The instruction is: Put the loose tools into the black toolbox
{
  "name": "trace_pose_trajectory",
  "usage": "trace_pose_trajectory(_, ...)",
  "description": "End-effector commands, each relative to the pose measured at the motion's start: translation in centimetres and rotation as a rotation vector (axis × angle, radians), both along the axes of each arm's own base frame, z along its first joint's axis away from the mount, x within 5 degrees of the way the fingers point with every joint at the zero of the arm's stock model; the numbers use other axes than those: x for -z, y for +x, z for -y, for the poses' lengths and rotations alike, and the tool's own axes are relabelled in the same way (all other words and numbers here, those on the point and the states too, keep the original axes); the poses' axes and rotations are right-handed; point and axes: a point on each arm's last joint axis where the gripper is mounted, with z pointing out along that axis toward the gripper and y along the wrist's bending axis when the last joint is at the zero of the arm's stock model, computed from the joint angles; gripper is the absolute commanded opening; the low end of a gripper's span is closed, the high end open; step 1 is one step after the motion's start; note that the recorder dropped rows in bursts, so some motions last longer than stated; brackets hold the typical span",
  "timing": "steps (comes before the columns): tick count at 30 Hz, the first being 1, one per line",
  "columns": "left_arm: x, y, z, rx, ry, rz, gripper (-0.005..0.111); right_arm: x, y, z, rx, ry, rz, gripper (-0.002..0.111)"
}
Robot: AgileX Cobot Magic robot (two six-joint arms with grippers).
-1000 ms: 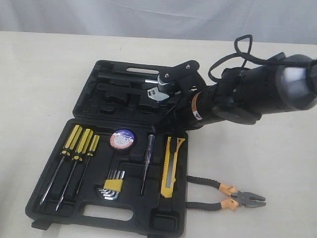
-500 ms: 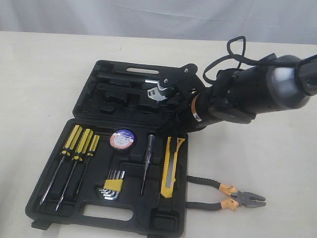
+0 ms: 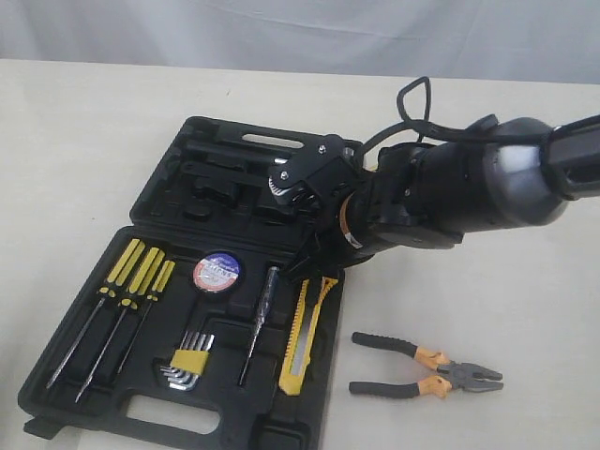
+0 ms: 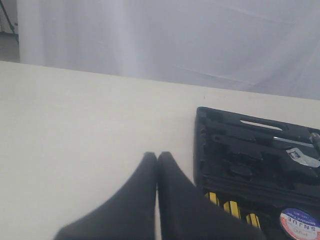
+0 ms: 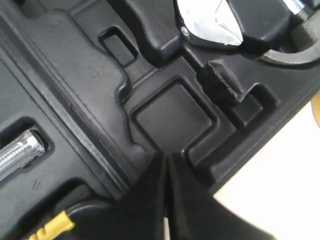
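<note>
The black toolbox [image 3: 202, 155] lies open on the table. In its near half are the black tape roll [image 3: 217, 273] and the yellow-black utility knife [image 3: 302, 336]. The pliers [image 3: 427, 367] with black-orange handles lie loose on the table, to the right of the box. My right gripper [image 3: 317, 251] is shut and empty. Its tips [image 5: 166, 160] sit low against the moulded recesses of the toolbox [image 5: 170, 117], near the right edge by the hinge. Over bare table left of the toolbox [image 4: 225, 150], my left gripper [image 4: 157, 156] hangs shut and empty; the exterior view does not show it.
Three yellow-handled screwdrivers [image 3: 127, 291], a hex key set [image 3: 187, 361] and a slim test screwdriver [image 3: 258, 323] lie in the near half. A silver wrench [image 5: 210, 22] rests in the far half. The right arm [image 3: 469, 183] covers much of the far half's right side.
The right arm has swung left and lower over the far half. The whole toolbox has slid left and slightly nearer with it. The pliers have stayed put.
</note>
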Motion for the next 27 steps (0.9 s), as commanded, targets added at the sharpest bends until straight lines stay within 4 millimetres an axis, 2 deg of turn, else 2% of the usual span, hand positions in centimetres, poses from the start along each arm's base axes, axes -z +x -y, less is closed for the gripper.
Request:
trace_pose_trajectory(1, -0.1, 0.0, 0.0, 0.005, 0.005, 0.0, 0.0, 0.2, -0.2, 0.3, -0.001, -0.037, -0.01, 0.0)
trace_pose_trajectory(12, -0.1, 0.0, 0.0, 0.005, 0.005, 0.0, 0.0, 0.5, 0.1, 1.6, 0.012, -0.162, -0.009, 0.0)
trace_pose_trajectory(18, -0.2, 0.0, 0.0, 0.005, 0.005, 0.002, 0.0, 1.4, 2.6, 5.7, 0.119, -0.156, -0.014, 0.0)
trace_pose_trajectory(21, -0.2, 0.0, 0.0, 0.005, 0.005, 0.002, 0.0, 1.4, 3.3, 6.8, 0.138, -0.142, 0.001, 0.0)
trace_pose_trajectory(23, -0.2, 0.0, 0.0, 0.005, 0.005, 0.002, 0.0, 1.4, 3.4, 6.8, 0.136, -0.124, 0.006, 0.0)
trace_pose_trajectory(27, -0.2, 0.0, 0.0, 0.005, 0.005, 0.002, 0.0, 0.3, 2.9, 5.4, 0.092, -0.108, 0.035, 0.0)
